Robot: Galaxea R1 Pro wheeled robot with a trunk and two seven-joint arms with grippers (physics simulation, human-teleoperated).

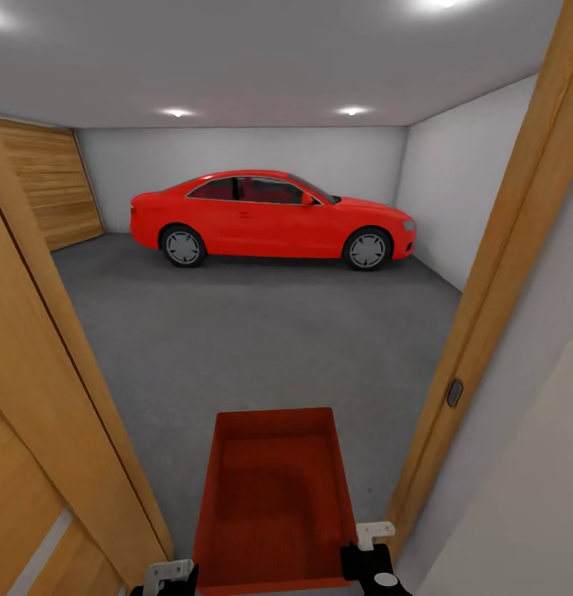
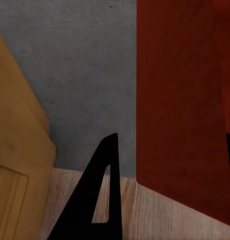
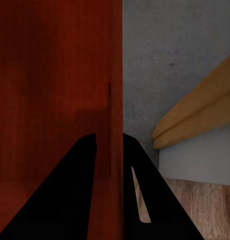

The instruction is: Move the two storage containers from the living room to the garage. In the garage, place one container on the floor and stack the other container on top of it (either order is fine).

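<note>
I see 1 storage container right in front of me, low in the head view. It is red-orange, shaped like a long box, and its top is open. Its walls are thin and plain. The inside looks darker red near the bottom. I can't see any words, stickers or labels on it.

The container sits up in the air between my 2 grippers, at the doorway. Its far end reaches out over the grey garage floor.

My right gripper pinches the container's right wall. 1 black finger is inside the box and the other is outside, with the thin wall squeezed between them.

My left gripper is at the container's left side near corner. In the left wrist view I see 1 black finger on the outside, with a gap between it and the red wall. A bit of the other finger peeks at the edge past the wall. I cannot tell if this gripper is pinching the wall or not.

A wooden door frame stands on both sides of me. Light wood planks are under the grippers.

Far back in the garage is a red car, side on, with no badge or plate I can read. A wooden plank door is at the back left. 2 ceiling lights glow over the car.
</note>
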